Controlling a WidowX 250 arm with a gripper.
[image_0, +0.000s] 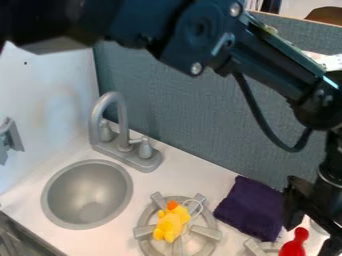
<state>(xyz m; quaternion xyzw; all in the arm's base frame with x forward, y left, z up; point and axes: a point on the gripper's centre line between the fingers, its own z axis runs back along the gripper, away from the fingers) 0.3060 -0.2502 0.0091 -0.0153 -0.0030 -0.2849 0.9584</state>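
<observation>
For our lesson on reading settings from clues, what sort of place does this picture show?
Probably a toy kitchen: a small round sink with a grey faucet, and a stove burner bearing a yellow plush toy.

White toy-kitchen countertop (180, 167) held a round grey sink basin (48, 192), grey two-handled faucet (125, 151) behind it, round grey burner grate (207, 232), and dark purple cloth (250, 209) near the grate.
</observation>
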